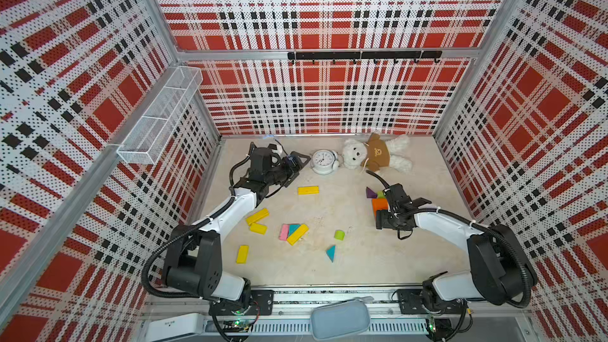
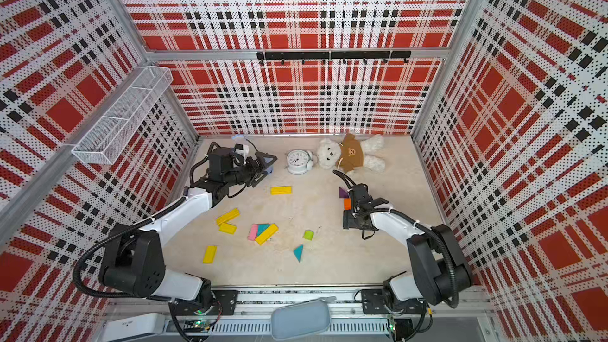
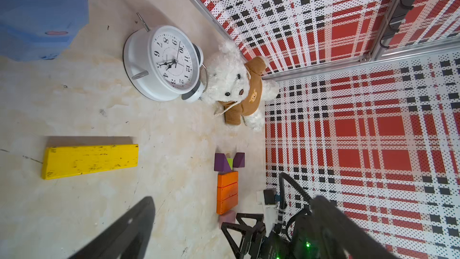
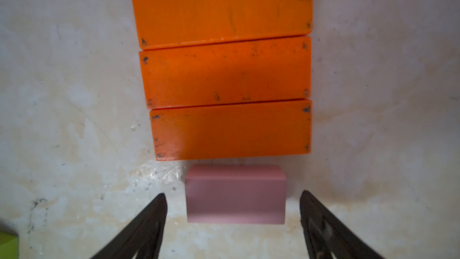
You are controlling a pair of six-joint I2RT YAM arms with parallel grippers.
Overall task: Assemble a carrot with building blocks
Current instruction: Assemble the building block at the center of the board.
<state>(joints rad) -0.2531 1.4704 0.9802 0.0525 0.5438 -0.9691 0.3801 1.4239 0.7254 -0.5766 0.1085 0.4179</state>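
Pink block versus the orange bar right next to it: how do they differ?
The pink block is shorter than the orange bar. Pink's paint looks clean; orange's is chipped at the corners. The open right gripper straddles pink only; orange lies beyond it. Both are rectangular, lying parallel on the table.

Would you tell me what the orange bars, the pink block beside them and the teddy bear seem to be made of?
Orange bars: probably painted wood, slightly glossy; paint chipped dark at corners. Pink block: likely painted wood too, matte, unchipped; could be plastic. Teddy bear: fluffy white plush, brown fabric top.
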